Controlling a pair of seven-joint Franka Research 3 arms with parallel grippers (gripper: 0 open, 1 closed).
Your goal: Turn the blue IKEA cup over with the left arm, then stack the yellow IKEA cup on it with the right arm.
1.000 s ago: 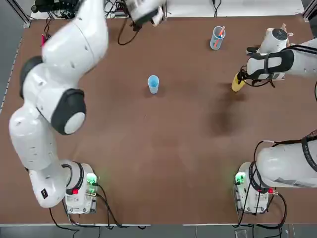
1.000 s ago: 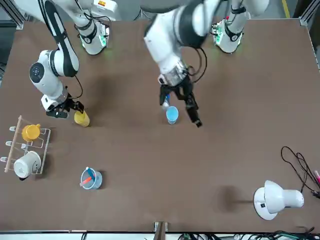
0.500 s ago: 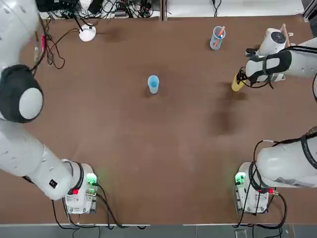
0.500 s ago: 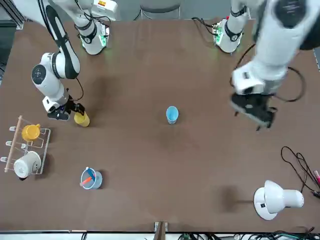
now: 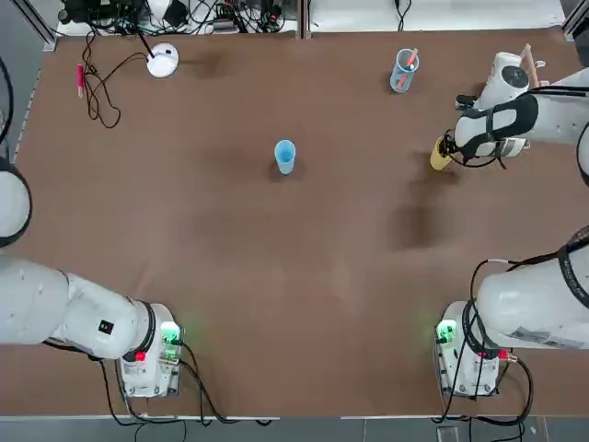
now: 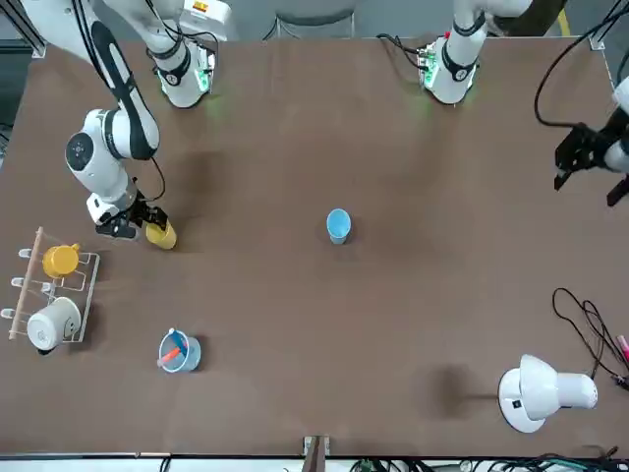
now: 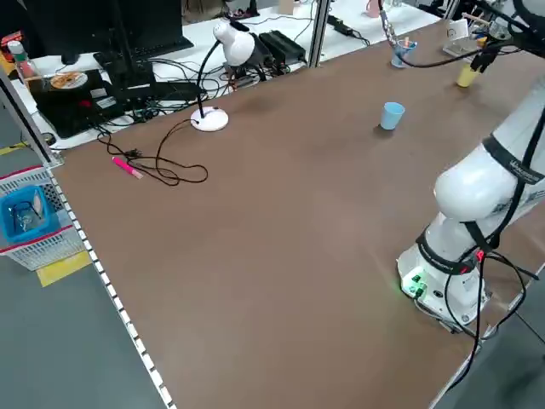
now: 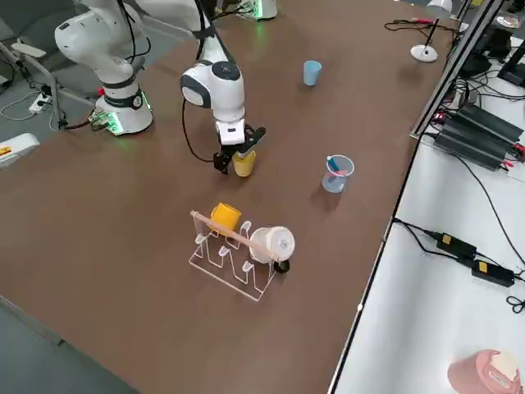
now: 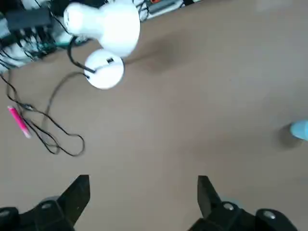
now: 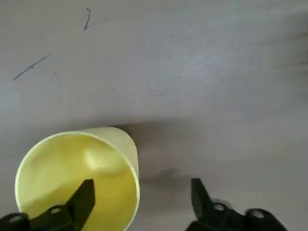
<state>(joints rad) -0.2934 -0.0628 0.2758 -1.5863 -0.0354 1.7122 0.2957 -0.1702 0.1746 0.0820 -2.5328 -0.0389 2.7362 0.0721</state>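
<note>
A second ago our left arm hung over the blue cup [image 5: 285,156] at mid-table; since then it has swung clear to its own side, and the left gripper [image 6: 593,162] now sits near the table's edge, well apart from the cup, and away from the lamp [image 6: 543,391] and its cable. Its wrist view shows the fingers [image 9: 77,192] spread wide with nothing between them, only bare table and the lamp's base beyond. The blue cup stands alone where it was, mouth up as far as we can read it, so we judge the left arm's part finished and the cup ready to receive the other. The work has passed to the right arm. The right gripper [image 6: 139,218] is down at the yellow cup [image 6: 161,234], which stands upright on the table near the rack [image 6: 49,290] of mugs and well apart from the blue cup. In the right wrist view one finger [image 10: 83,197] is inside the yellow cup's mouth and the other outside its wall, with a gap still showing; the jaws look to be drawing in on the rim but we do not see them clamped yet. The cup has not left the table. What remains, as we judge it, is the whole second step: pinch, lift, carry across, and set it on the blue cup.
</note>
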